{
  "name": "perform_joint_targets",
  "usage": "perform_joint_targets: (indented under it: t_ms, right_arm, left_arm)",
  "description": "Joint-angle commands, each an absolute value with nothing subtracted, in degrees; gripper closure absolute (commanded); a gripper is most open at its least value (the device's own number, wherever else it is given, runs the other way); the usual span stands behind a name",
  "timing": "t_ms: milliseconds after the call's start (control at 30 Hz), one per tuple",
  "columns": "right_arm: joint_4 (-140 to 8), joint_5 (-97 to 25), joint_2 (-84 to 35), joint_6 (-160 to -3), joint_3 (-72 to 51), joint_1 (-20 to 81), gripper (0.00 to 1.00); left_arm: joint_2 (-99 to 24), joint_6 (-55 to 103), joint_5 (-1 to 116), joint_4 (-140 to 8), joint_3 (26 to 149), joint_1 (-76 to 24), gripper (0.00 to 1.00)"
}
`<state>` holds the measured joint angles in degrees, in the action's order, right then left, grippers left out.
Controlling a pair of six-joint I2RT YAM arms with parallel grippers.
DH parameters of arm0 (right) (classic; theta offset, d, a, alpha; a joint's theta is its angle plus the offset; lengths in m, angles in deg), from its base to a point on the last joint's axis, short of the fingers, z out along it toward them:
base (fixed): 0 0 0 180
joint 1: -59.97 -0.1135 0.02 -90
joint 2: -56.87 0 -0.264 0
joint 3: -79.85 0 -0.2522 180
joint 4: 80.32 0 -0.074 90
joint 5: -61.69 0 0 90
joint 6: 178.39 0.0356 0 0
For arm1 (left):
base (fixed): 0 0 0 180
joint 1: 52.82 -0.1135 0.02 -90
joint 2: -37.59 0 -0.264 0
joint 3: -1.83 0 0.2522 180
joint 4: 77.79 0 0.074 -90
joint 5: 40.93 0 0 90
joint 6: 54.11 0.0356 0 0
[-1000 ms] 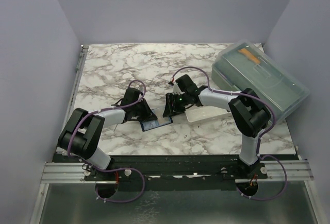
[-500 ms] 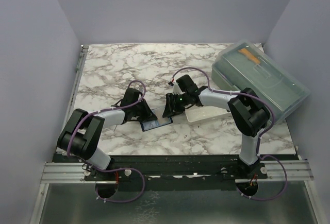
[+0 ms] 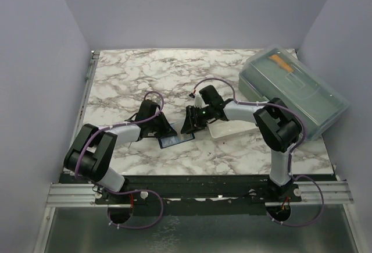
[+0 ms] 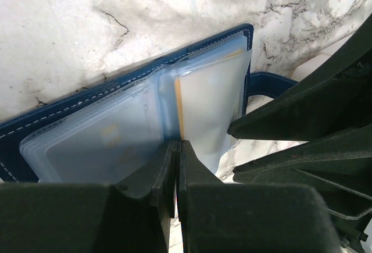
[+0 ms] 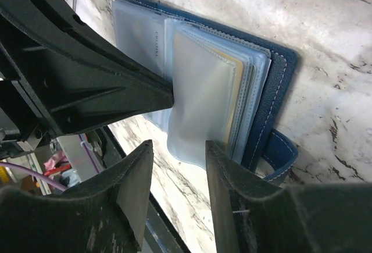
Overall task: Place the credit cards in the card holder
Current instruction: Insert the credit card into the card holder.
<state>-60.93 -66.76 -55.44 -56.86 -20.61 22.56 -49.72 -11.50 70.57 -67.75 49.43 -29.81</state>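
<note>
The card holder (image 3: 174, 140) lay open near the middle of the table's (image 3: 232, 160) near edge. Its clear sleeves (image 4: 212, 107) looked limp and slippery, best pinched at their free edge. The left fingers (image 4: 167, 163), closed together, pressed on the fold. The right fingers (image 5: 136, 177) were spread above it.

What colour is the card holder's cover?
The card holder cover is dark navy blue with pale stitching along its edge; the left wrist view shows it best.

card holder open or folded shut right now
Open: the card holder lies spread on the table, clear sleeves fanned between its navy covers in both wrist views, strap unfastened.
</note>
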Motion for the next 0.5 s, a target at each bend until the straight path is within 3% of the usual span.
perform_joint_targets:
  t_ms: [0,233,467]
  right_arm:
    - [-62.3,-69.02,-57.3,-56.33,-20.42,22.7,0.54]
    - [-45.41,-53.48,-49.19,-63.57,-15.41,22.26,0.52]
    - [-25.32,-23.99,-33.31,-69.65,-11.92,24.86,0.42]
  left_arm:
    - [-48.39,-10.69,67.7,-64.82,47.71,-29.78,0.92]
    - [-44.77,-11.73,69.93,-64.13,49.85,-29.77,0.85]
    - [-38.28,-9.26,72.9,-57.0,55.57,-29.93,0.63]
